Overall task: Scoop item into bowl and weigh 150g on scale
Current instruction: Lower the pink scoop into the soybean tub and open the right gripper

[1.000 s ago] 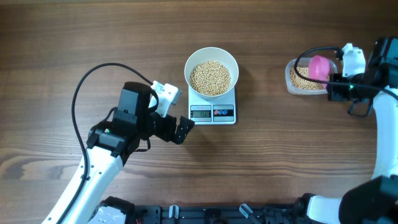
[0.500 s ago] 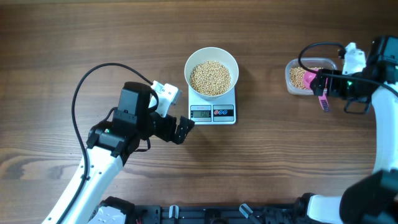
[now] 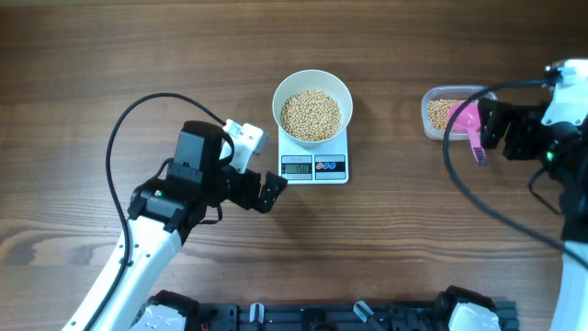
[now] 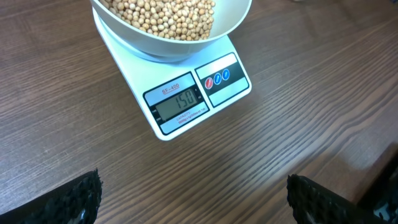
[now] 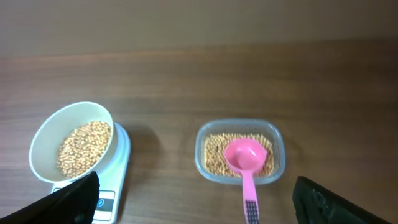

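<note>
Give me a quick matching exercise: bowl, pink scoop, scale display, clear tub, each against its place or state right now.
1 bowl
2 pink scoop
3 display
4 clear tub

A reads 150
B on the scale, holding beans
C head in the tub, handle over its rim
D apart from the scale, some beans inside

Pairs: 1-B, 2-C, 3-A, 4-D

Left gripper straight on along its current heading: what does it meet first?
Probably the scale, its display edge, ahead of the bowl on it. Depth is unclear; the left gripper may reach bare table first.
</note>
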Robot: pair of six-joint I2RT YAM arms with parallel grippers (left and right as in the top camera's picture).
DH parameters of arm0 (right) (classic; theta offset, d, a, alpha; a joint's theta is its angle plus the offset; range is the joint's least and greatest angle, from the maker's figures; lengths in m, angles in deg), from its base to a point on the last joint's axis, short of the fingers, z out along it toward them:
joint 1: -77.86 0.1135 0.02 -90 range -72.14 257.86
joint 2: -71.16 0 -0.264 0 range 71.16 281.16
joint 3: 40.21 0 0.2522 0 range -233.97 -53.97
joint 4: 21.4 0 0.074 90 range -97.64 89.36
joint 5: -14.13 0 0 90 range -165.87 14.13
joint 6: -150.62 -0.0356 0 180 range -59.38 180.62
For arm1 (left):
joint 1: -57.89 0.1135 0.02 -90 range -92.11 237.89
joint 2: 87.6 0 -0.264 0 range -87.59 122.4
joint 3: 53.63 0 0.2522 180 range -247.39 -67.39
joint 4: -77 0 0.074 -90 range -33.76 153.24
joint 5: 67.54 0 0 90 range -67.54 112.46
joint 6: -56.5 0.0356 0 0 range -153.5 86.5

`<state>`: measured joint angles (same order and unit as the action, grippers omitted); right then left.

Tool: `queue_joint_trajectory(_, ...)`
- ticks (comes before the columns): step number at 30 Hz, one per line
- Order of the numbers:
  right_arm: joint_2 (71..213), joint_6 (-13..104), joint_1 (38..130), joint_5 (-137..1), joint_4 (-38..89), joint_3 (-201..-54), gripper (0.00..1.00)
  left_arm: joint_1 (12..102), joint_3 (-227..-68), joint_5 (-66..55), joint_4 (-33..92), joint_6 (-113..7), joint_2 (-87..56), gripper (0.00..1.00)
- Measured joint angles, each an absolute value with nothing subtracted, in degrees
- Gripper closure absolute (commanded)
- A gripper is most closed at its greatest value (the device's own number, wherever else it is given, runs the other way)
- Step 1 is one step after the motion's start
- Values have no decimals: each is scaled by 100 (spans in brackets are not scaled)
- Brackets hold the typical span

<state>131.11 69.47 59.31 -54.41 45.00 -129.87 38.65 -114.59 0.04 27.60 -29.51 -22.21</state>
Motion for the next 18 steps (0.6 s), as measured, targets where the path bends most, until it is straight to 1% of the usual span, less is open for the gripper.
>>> queue_joint_trajectory(6,12765,7156,5931,-5426,4651,-12987,0,3865,-11459,4,2760,-2951,-2221,0)
queue_joint_trajectory(12,12730,7104,5931,-5426,5344,-12987,0,3865,-11457,4,2760,-2951,-2221,0)
queue_joint_trajectory(18,12741,7047,5931,-5426,5370,-12987,0,3865,-11459,4,2760,-2951,-2221,0)
